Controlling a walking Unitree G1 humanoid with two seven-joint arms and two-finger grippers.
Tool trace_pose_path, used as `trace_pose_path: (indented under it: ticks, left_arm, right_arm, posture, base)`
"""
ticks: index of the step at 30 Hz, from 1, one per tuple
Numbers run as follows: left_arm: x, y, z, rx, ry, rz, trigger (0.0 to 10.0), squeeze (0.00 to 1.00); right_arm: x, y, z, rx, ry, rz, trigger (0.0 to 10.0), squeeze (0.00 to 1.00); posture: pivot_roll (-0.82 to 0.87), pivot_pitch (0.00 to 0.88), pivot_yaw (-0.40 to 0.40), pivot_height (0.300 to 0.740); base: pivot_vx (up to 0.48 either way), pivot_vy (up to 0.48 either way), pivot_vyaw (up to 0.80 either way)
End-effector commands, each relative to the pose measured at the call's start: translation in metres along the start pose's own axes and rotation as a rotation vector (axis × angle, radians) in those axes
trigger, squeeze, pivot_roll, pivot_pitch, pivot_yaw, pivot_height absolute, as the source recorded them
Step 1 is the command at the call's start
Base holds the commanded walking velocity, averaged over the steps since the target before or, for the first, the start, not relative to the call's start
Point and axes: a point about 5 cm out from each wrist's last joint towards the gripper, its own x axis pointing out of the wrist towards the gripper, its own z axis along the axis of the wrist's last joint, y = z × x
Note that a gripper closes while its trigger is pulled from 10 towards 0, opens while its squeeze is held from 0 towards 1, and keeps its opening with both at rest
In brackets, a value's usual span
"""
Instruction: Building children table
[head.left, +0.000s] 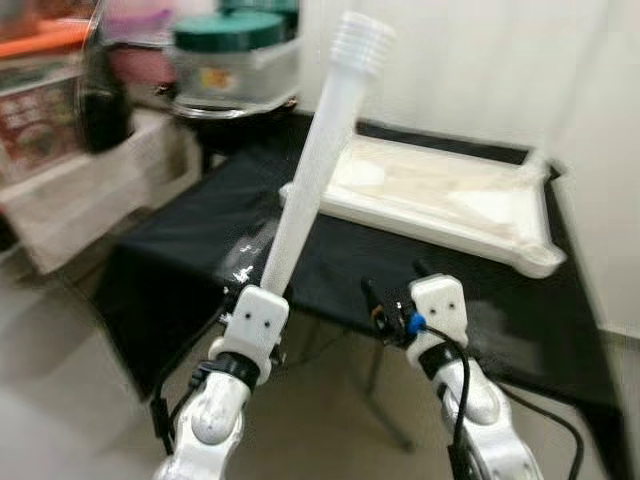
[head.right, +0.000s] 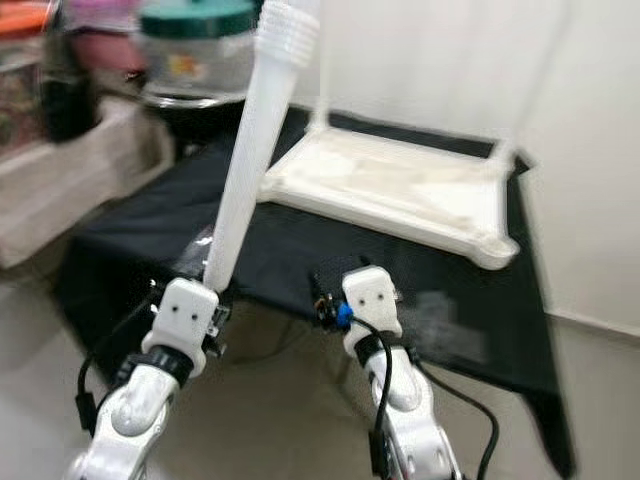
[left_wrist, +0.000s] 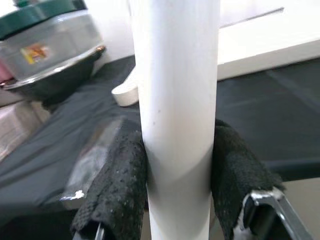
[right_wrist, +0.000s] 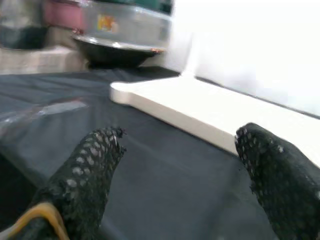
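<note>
- The left gripper (head.left: 262, 290), lower left of the left eye view, is clamped on the bottom end of a white table leg (head.left: 322, 150) that slants up toward the top centre, threaded end uppermost.
- The white tabletop (head.left: 440, 200) lies underside up on the black cloth (head.left: 200, 240), centre right.
- The right gripper (head.left: 395, 285), fingers spread and empty, hovers at the cloth's near edge.
- Judgement: turn the thread down, line it up with a corner socket (head.left: 535, 262), and use the free gripper to steady the tabletop.
</note>
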Motion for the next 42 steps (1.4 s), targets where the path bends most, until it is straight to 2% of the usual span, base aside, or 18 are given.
trace_pose_path:
  ticks: [1, 9, 11, 12, 14, 15, 17, 19, 20, 22, 24, 26, 28, 29, 32, 34, 38, 42]
  left_arm:
    - [0.003, 0.003, 0.003, -0.01, -0.01, 0.022, 10.0, 0.0]
    - [0.007, 0.011, 0.007, 0.003, -0.022, 0.039, 10.0, 0.0]
    - [0.011, 0.018, 0.008, 0.036, -0.029, 0.033, 10.0, 0.0]
    - [0.011, 0.018, 0.008, 0.036, -0.029, 0.033, 10.0, 0.0]
    - [0.019, 0.03, 0.006, 0.18, -0.033, -0.025, 10.0, 0.0]
    - [0.019, 0.03, 0.006, 0.18, -0.033, -0.025, 10.0, 0.0]
    - [0.029, 0.046, 0.005, 0.351, -0.045, -0.076, 10.0, 0.0]
    - [0.029, 0.046, 0.005, 0.351, -0.045, -0.076, 10.0, 0.0]
    - [0.033, 0.054, 0.005, 0.424, -0.052, -0.09, 10.0, 0.0]
    - [0.033, 0.054, 0.005, 0.424, -0.052, -0.09, 10.0, 0.0]
    - [0.05, 0.075, 0.009, 0.588, -0.067, -0.104, 10.0, 0.0]
    - [0.056, 0.082, 0.012, 0.635, -0.07, -0.104, 10.0, 0.0]
    - [0.067, 0.092, 0.011, 0.711, -0.032, -0.112, 10.0, 0.0]
    - [0.067, 0.092, 0.011, 0.711, -0.032, -0.112, 10.0, 0.0]
    - [0.083, 0.105, 0.006, 0.887, 0.044, -0.092, 10.0, 0.0]
    - [0.089, 0.109, 0.004, 0.965, 0.067, -0.105, 10.0, 0.0]
    - [0.095, 0.112, 0.007, 1.038, 0.058, -0.104, 10.0, 0.0]
    - [0.103, 0.104, 0.008, 1.097, 0.044, -0.158, 10.0, 0.0]
  right_arm:
    - [0.002, -0.005, 0.001, -0.023, -0.005, -0.004, 10.0, 0.0]
    - [0.007, -0.006, 0.008, -0.048, -0.026, 0.008, 10.0, 0.0]
    - [0.009, -0.008, 0.01, -0.136, -0.029, 0.03, 10.0, 0.0]
    - [0.009, -0.008, 0.01, -0.136, -0.029, 0.03, 10.0, 0.0]
    - [0.016, -0.013, 0.009, -0.405, -0.009, 0.062, 10.0, 0.0]
    - [0.016, -0.013, 0.009, -0.405, -0.009, 0.062, 10.0, 0.0]
    - [0.026, -0.022, 0.011, -0.664, -0.001, 0.058, 10.0, 0.0]
    - [0.026, -0.022, 0.011, -0.664, -0.001, 0.058, 10.0, 0.0]
    - [0.03, -0.026, 0.015, -0.748, -0.016, 0.047, 10.0, 0.0]
    - [0.03, -0.026, 0.015, -0.748, -0.016, 0.047, 10.0, 0.0]
    - [0.043, -0.032, 0.038, -0.878, -0.102, 0.03, 10.0, 0.0]
    - [0.048, -0.033, 0.046, -0.919, -0.131, 0.026, 10.0, 0.0]
    - [0.052, -0.027, 0.059, -0.998, -0.201, 0.047, 10.0, 0.0]
    - [0.052, -0.027, 0.059, -0.998, -0.201, 0.047, 10.0, 0.0]
    - [0.053, -0.007, 0.063, -1.127, -0.277, 0.136, 10.0, 0.0]
    - [0.052, 0.0, 0.06, -1.174, -0.285, 0.172, 10.0, 0.0]
    - [0.052, 0.006, 0.057, -1.22, -0.291, 0.197, 10.0, 0.0]
    - [0.063, 0.009, 0.061, -1.285, -0.289, 0.192, 10.0, 0.0]
  posture:
    - [0.06, 0.019, -0.027, 0.74]
    - [0.06, 0.024, -0.028, 0.74]
    - [0.06, 0.021, -0.033, 0.74]
    - [0.06, 0.021, -0.033, 0.74]
    - [0.06, 0.023, -0.031, 0.74]
    - [0.06, 0.023, -0.031, 0.74]
    - [0.06, 0.02, -0.031, 0.74]
    - [0.06, 0.02, -0.031, 0.74]
    - [0.06, 0.02, -0.031, 0.74]
    - [0.06, 0.02, -0.031, 0.74]
    - [0.06, 0.018, -0.034, 0.74]
    - [0.06, 0.018, -0.034, 0.74]
    - [0.06, 0.022, -0.024, 0.74]
    - [0.06, 0.022, -0.024, 0.74]
    - [0.06, 0.024, -0.026, 0.74]
    - [0.05, 0.025, -0.024, 0.74]
    - [0.05, 0.026, -0.023, 0.74]
    - [0.06, 0.03, -0.02, 0.74]
  base:
    - [0.0, 0.0, -0.8]
    - [0.0, 0.0, 0.0]
    - [0.0, 0.0, 0.0]
    - [0.0, 0.0, 0.0]
    - [0.0, 0.0, 0.0]
    - [0.0, 0.0, 0.0]
    - [0.0, 0.0, 0.0]
    - [0.0, 0.0, 0.0]
    - [0.0, 0.0, 0.0]
    - [0.0, 0.0, 0.0]
    - [0.0, 0.0, 0.0]
    - [0.0, 0.0, 0.0]
    - [0.0, 0.0, 0.0]
    - [0.0, 0.0, 0.0]
    - [0.0, 0.0, 0.0]
    - [0.0, 0.0, 0.0]
    - [0.0, 0.0, 0.0]
    - [0.0, 0.0, 0.0]
